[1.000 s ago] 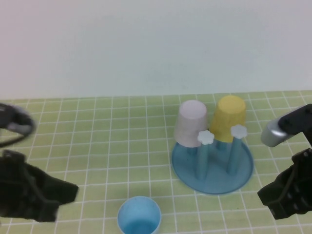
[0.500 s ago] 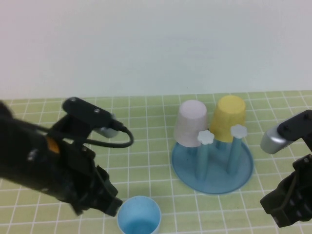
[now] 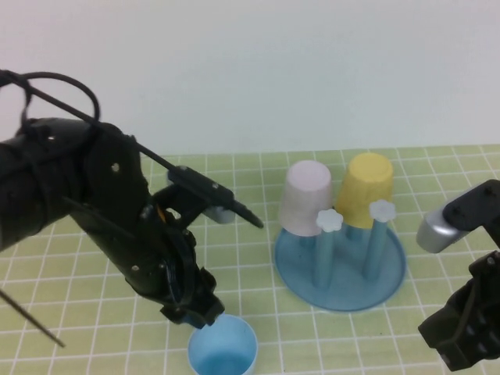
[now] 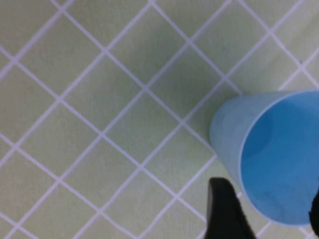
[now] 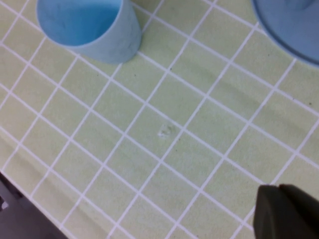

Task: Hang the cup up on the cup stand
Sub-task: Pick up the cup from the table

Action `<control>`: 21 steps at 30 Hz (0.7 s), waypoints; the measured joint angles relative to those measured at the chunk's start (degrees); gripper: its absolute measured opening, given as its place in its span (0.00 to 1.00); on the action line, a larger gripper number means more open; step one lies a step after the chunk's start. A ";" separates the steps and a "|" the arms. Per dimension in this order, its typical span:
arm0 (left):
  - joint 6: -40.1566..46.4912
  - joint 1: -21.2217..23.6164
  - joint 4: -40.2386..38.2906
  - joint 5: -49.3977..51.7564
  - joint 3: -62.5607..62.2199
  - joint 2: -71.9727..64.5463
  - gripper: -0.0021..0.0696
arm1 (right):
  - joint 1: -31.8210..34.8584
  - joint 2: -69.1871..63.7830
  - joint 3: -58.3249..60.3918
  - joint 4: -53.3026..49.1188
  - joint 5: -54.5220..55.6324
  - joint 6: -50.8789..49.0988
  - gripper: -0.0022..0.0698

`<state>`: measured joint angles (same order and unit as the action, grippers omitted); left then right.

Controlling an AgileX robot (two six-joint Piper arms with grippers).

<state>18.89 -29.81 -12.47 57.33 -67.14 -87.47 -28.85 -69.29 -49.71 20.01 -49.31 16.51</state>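
The light-blue cup [image 3: 223,348] stands upright, mouth up, at the front of the green grid mat. My left gripper [image 3: 205,316] hangs just left of its rim. In the left wrist view the cup [image 4: 277,154] lies between the open fingers [image 4: 227,211], one outside its wall and the other at the frame edge. The cup stand [image 3: 341,278], a round blue tray with white-capped pegs, stands to the right. My right gripper [image 3: 459,341] is raised at the front right, shut and empty [image 5: 285,213].
A pale pink cup [image 3: 305,198] and a yellow cup [image 3: 365,190] sit upside down on the stand's rear pegs. Two front pegs with white flower caps [image 3: 330,219] are bare. The right wrist view shows the cup [image 5: 92,26] and the tray's edge [image 5: 291,31].
My left arm has swung in from the front left corner and come down beside the cup. The right arm has barely moved. The cup has not moved.
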 joint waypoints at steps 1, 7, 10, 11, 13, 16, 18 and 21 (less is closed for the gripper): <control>1.19 0.00 0.10 0.62 0.00 -0.73 0.51 | 0.00 0.00 0.00 0.00 -0.27 0.06 0.03; 1.72 0.00 -0.30 0.79 -0.25 -4.94 0.51 | 0.00 -0.12 0.00 0.00 -1.14 0.28 0.03; 1.72 0.00 -0.40 -0.01 -0.25 -6.69 0.51 | 0.00 -0.12 0.00 0.00 -1.24 0.28 0.03; 1.72 0.00 -0.51 -0.69 -0.25 -7.05 0.51 | 0.00 -0.12 0.00 0.00 -1.24 0.28 0.03; 1.72 0.00 -0.85 -2.23 -0.35 -7.84 0.51 | 0.00 -0.12 0.00 0.00 -1.36 0.28 0.03; 2.73 0.00 -2.02 -2.71 -0.35 -9.53 0.51 | 0.00 -0.12 0.00 0.00 -1.45 0.34 0.03; 3.72 0.09 -3.17 -1.70 -0.10 -9.55 0.52 | 0.00 -0.12 0.00 0.00 -1.45 0.34 0.03; 4.13 0.00 -3.66 -2.41 -0.35 -11.48 0.51 | 0.00 -0.12 0.00 0.00 -1.45 0.55 0.03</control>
<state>23.02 -29.81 -16.13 54.92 -67.49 -98.95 -28.85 -69.42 -49.71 20.01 -50.76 17.06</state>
